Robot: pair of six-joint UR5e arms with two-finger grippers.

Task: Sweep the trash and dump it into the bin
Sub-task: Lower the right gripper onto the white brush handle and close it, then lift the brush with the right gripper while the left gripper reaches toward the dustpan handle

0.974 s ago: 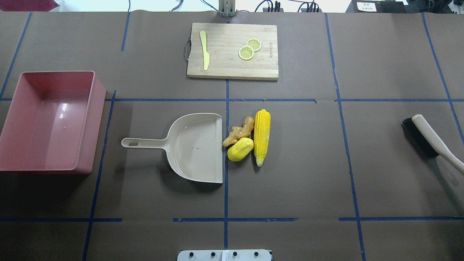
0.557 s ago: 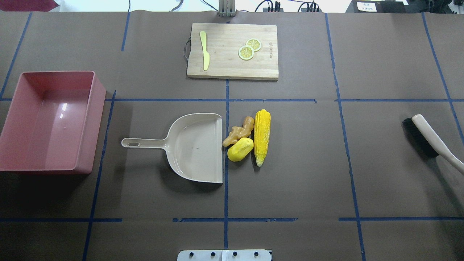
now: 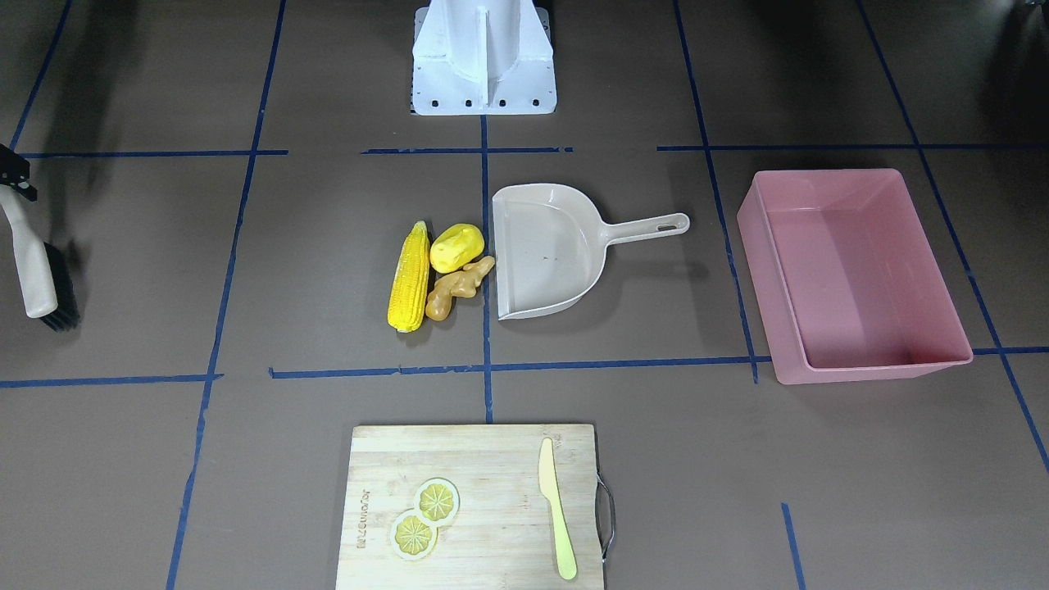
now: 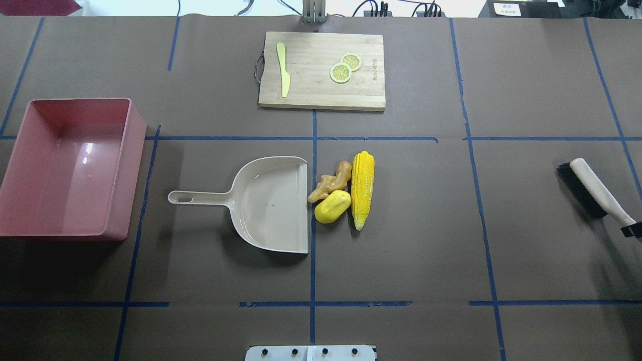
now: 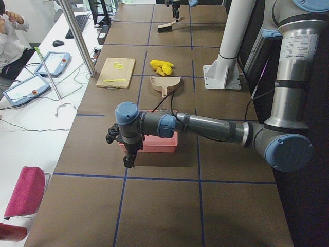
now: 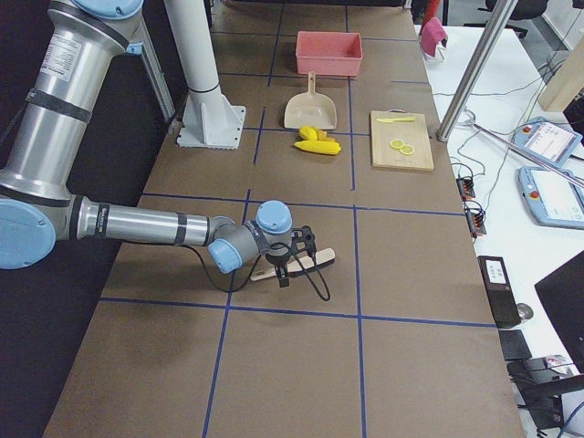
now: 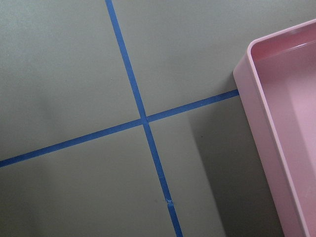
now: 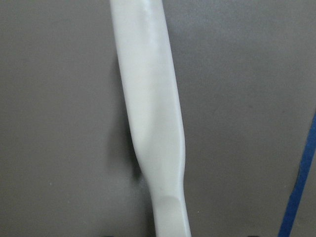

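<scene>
The trash lies mid-table: a corn cob [image 4: 362, 189], a yellow potato-like lump [image 4: 332, 206] and a tan ginger root [image 4: 331, 183], just right of the beige dustpan's [image 4: 271, 205] open lip. At the far left stands the empty pink bin [image 4: 129, 170]. A black-bristled brush [image 4: 587, 188] lies at the right edge. My right gripper [image 4: 632, 230] is over its handle [image 8: 153, 113] and open, the jaws wide on either side. My left gripper [image 5: 128, 160] hovers beside the bin's corner [image 7: 266, 128]; it is open.
A wooden cutting board [image 4: 321, 93] at the table's far side carries a pale knife [image 4: 283, 75] and two lemon slices [image 4: 345, 67]. Blue tape lines grid the brown table. The robot's base plate [image 4: 311, 352] sits at the near edge.
A black part of my right gripper has come into the overhead view over the end of the brush handle. The brush head shifted very slightly. The trash, dustpan and bin stayed put.
</scene>
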